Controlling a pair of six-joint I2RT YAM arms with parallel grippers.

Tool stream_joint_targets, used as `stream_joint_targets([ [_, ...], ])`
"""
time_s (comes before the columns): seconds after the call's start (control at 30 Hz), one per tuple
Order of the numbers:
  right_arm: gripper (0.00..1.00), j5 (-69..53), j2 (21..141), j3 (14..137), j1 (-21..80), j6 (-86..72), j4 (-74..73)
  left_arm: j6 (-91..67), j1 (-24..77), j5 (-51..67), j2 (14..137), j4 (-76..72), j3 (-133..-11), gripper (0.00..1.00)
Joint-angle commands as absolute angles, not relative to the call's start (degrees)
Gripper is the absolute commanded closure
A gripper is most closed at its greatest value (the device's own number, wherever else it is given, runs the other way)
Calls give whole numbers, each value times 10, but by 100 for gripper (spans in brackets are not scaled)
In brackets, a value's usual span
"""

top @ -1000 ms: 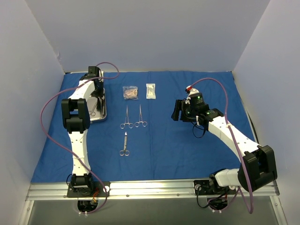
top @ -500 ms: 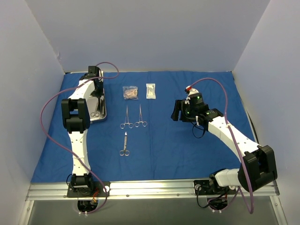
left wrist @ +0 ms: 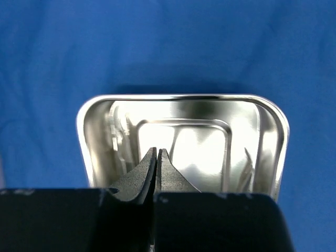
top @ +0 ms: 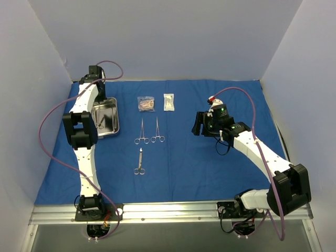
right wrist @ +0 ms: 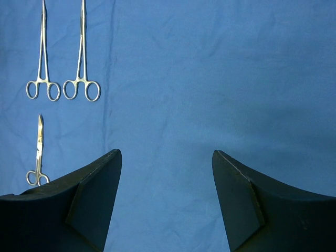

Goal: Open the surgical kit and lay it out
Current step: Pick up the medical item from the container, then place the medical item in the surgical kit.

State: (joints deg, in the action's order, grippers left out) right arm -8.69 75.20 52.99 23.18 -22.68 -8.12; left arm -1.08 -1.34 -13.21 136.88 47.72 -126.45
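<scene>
**A:** Where is the left gripper?

**B:** The left gripper (left wrist: 157, 155) hangs over the tray (left wrist: 184, 97) with its fingers pointing down into it. The jaws are pressed together, and I can see nothing between them.

**A:** Is anything in the tray?

**B:** One small steel instrument (top: 100, 124) lies on the floor of it, below that gripper. I can't tell what kind it is.

**A:** And the right gripper?

**B:** The right gripper (right wrist: 165, 157) is spread wide and holds nothing. It is above bare cloth (right wrist: 220, 79).

**A:** Where is the rest of the kit?

**B:** It is laid out on the cloth between the two grippers. Off to the right gripper's left, a clamp (right wrist: 43, 52) and a second clamp (right wrist: 82, 52) lie side by side, with their rings toward the arm bases. The scissors (right wrist: 38, 147) lie apart from them, nearer the bases and in line with the first clamp. Beyond the clamps, toward the far wall, a packet (top: 146, 103) and a second packet (top: 168, 101) sit next to each other. They are to the right of the left gripper and well apart from the right one.
</scene>
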Motion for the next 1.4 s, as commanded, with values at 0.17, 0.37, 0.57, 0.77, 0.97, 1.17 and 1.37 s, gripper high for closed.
stream_joint_targets([
  [0.17, 35, -77, 729, 545, 237, -227, -87, -28, -25, -180, 1301, 511, -1316, 98],
  [0.37, 35, -83, 732, 540, 238, -225, -82, -46, -25, -156, 1296, 509, -1308, 98],
  [0.57, 35, -85, 732, 539, 238, -222, -82, -74, -20, -136, 1290, 519, -1295, 98],
  [0.77, 35, -86, 728, 543, 238, -219, -86, -120, -9, -136, 1281, 591, -1360, 98],
  [0.97, 35, -94, 717, 536, 238, -221, -79, -137, 48, -140, 1254, 633, -1357, 98],
  [1.17, 35, -99, 693, 523, 238, -219, -80, -188, 111, -185, 1231, 708, -1361, 98],
  [1.37, 35, -98, 667, 512, 237, -209, -89, -264, 210, -207, 1180, 726, -1264, 98],
])
